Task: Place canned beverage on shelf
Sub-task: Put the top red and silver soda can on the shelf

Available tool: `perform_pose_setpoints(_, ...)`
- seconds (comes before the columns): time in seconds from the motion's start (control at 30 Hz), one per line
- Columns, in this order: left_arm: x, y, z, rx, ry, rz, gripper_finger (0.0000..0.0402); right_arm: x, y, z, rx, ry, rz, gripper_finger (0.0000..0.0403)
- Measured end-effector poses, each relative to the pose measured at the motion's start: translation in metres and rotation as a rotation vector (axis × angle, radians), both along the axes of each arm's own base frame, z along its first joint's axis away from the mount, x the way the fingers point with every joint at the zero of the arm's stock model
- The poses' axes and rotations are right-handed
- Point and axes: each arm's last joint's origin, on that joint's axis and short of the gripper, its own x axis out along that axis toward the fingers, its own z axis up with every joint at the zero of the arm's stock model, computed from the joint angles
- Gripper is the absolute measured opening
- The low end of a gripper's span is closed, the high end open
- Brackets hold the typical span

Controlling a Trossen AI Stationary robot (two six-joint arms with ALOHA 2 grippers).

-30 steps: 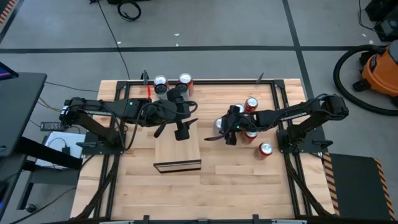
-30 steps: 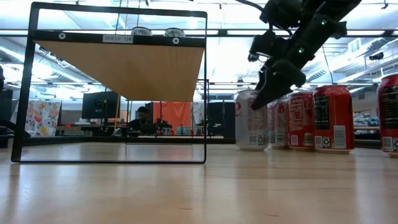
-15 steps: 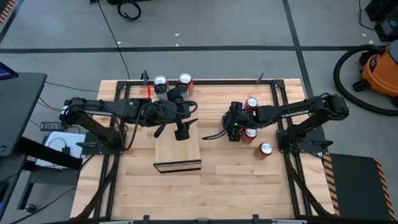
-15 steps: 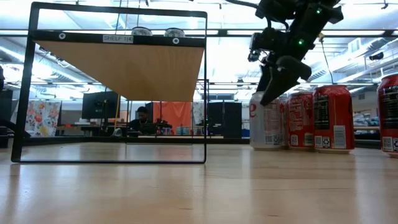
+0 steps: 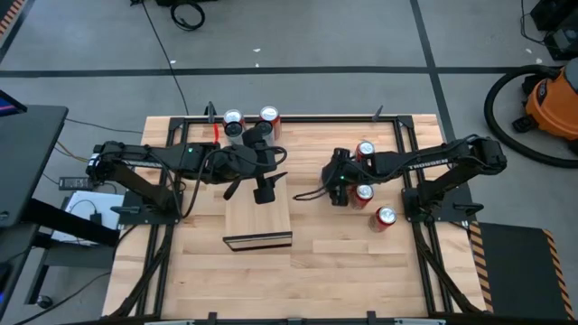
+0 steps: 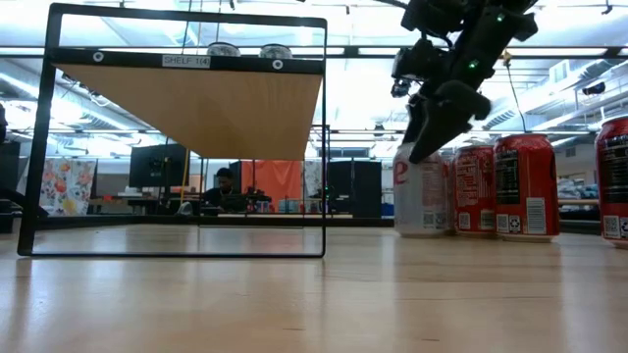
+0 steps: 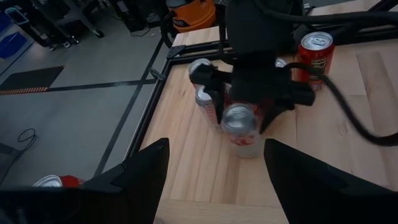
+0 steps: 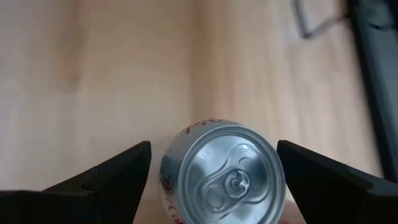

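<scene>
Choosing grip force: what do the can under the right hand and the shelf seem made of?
The can looks like thin aluminium: bare silvery brushed top with pull tab, printed wall. The shelf looks like pale smooth wood, with visible grain, held in a dark, probably metal, frame.

Overhead and table-level cameras (both wrists close) share cans (image 5: 364, 192).

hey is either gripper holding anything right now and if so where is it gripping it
Nothing is held. The right gripper hangs open above an upright silver can, fingers clear of both sides. The left gripper is open and empty over the shelf.
</scene>
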Motion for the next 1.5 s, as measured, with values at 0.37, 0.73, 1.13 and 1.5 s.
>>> perform_pose_setpoints(0.37, 0.0, 0.0, 0.0, 0.0, 0.0, 0.0, 0.0272, 0.003, 0.005, 0.001, -0.016, 0.015, 0.349, 0.0354)
perform_pose_setpoints(0.73, 0.0, 0.0, 0.0, 0.0, -0.001, 0.0, 0.0272, 0.004, 0.016, 0.004, -0.019, -0.026, 0.247, 0.0351)
perform_pose_setpoints(1.13, 0.0, 0.0, 0.0, -0.011, -0.004, 0.001, 0.0272, -0.012, 0.015, 0.025, 0.086, -0.193, -0.074, 0.0351)
perform_pose_setpoints(1.5, -0.001, 0.0, -0.001, -0.021, 0.003, 0.006, 0.0272, -0.022, 0.018, -0.011, 0.141, -0.197, -0.116, 0.0351)
